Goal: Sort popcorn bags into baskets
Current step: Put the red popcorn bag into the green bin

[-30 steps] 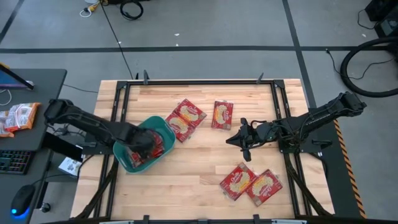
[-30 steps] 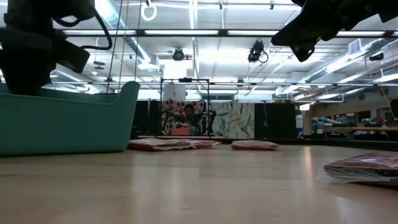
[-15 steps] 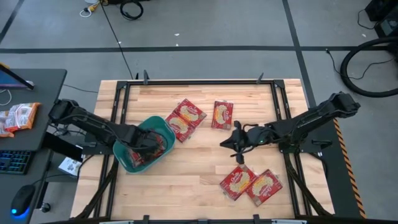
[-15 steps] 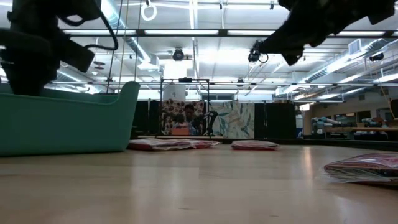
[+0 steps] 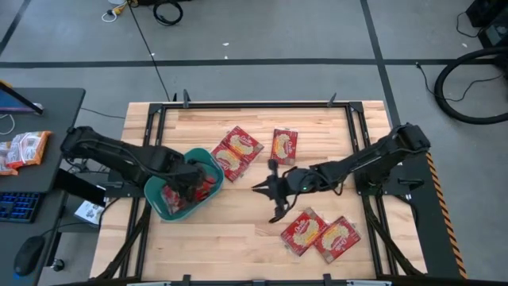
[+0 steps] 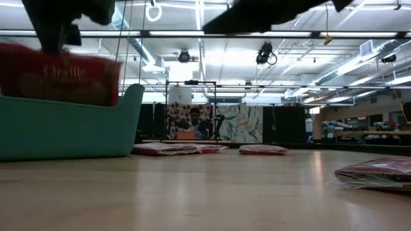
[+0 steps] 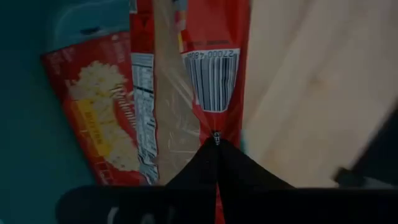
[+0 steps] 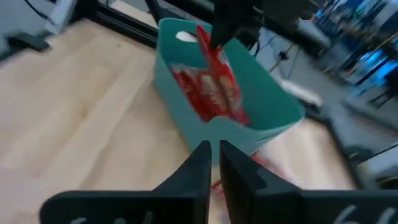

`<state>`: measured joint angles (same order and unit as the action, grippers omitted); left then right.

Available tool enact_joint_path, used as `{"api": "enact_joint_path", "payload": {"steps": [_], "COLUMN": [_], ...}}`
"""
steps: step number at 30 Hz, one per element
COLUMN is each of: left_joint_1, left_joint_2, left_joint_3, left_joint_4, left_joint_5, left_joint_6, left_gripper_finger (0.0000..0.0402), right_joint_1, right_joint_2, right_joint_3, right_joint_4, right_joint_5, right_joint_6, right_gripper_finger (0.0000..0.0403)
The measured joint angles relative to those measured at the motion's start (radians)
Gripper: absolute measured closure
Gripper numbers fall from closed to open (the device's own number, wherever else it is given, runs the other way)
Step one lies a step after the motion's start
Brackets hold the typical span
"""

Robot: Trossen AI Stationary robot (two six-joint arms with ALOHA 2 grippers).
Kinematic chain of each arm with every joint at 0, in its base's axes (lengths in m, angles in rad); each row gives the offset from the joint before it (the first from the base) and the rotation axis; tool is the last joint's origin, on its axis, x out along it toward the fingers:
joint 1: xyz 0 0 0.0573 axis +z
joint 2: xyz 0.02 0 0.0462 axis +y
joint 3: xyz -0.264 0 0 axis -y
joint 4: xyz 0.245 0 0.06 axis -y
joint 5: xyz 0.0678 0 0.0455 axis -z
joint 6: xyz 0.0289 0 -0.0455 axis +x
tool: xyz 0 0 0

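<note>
The teal basket [image 5: 163, 208] stands at the table's left with red popcorn bags [image 5: 208, 187] lying in it. Above it my left gripper [image 5: 190, 176] is shut on one popcorn bag [image 6: 61, 74], which shows above the basket's rim [image 6: 70, 102]. My right gripper [image 5: 266, 192] hovers over the table's middle, pointing toward the basket [image 8: 261, 106], its fingers a narrow gap apart with nothing between them. Two overlapping bags [image 5: 236, 151] and a single one [image 5: 283, 146] lie flat at the far middle. Two more [image 5: 319, 235] lie flat at the near right. My left gripper pinches the bag's upper edge [image 7: 215, 127], close to the barcode, between its two shut fingers. The fingers come from above and point down. The bag hangs below them over the basket [image 8: 214, 59]; the basket's wall hides its lower edge in the low view.
Black frame rails [image 5: 159, 143] run along the table's left, right and far sides. A side desk [image 5: 32, 151] with snack packets stands left of the table. Bare wood [image 5: 230, 230] lies between the basket and the near-right bags.
My left gripper has risen from inside the basket with a popcorn bag, which now hangs above the rim. My right gripper has travelled from the table's right toward the basket, staying level above the wood, and has rolled about its own axis.
</note>
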<state>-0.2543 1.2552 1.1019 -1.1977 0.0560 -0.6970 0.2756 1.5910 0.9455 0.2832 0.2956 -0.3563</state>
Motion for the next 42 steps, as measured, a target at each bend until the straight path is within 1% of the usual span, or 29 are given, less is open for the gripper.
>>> {"api": "enact_joint_path", "payload": {"steps": [3, 7, 11, 15, 17, 21, 26, 30, 33, 38, 39, 42], "left_joint_1": [-0.001, -0.006, -0.009, -0.010, -0.010, -0.008, 0.000, 0.000, -0.001, -0.002, -0.001, -0.001], "left_joint_2": [-0.013, -0.031, -0.048, -0.056, -0.055, -0.055, -0.055, -0.055, -0.054, -0.054, -0.054, -0.054], "left_joint_3": [0.042, 0.078, 0.090, 0.090, 0.090, 0.090, 0.090, 0.090, 0.090, 0.090, 0.090, 0.125], "left_joint_4": [-0.009, -0.005, 0.030, 0.064, 0.086, 0.111, 0.181, 0.197, 0.206, 0.216, 0.215, 0.173], "left_joint_5": [0.003, 0.014, 0.054, 0.084, 0.086, 0.092, 0.098, 0.093, 0.062, -0.022, -0.033, -0.097], "left_joint_6": [0.014, 0.043, 0.073, 0.096, 0.115, 0.145, 0.181, 0.212, 0.220, 0.263, 0.275, 0.308], "left_gripper_finger": [0.0398, 0.0398, 0.0398, 0.0399, 0.0399, 0.0399, 0.0399, 0.0399, 0.0389, 0.0358, 0.0350, 0.0325], "right_joint_1": [-0.008, -0.036, -0.083, -0.127, -0.145, -0.164, -0.168, -0.168, -0.168, -0.173, -0.175, -0.182], "right_joint_2": [0.060, 0.140, 0.220, 0.279, 0.304, 0.337, 0.339, 0.339, 0.339, 0.339, 0.339, 0.332], "right_joint_3": [0.079, 0.179, 0.272, 0.334, 0.352, 0.371, 0.375, 0.375, 0.375, 0.374, 0.374, 0.374], "right_joint_4": [-0.002, -0.003, 0.002, 0.000, -0.002, 0.001, 0.023, 0.030, 0.014, -0.014, -0.021, -0.072], "right_joint_5": [-0.002, -0.039, -0.122, -0.181, -0.244, -0.360, -0.368, -0.370, -0.370, -0.370, -0.370, -0.369], "right_joint_6": [-0.073, -0.133, -0.146, -0.166, -0.168, -0.163, -0.151, -0.132, -0.106, -0.041, -0.027, 0.021], "right_gripper_finger": [0.0325, 0.0269, 0.0224, 0.0205, 0.0205, 0.0210, 0.0227, 0.0265, 0.0303, 0.0366, 0.0375, 0.0377]}}
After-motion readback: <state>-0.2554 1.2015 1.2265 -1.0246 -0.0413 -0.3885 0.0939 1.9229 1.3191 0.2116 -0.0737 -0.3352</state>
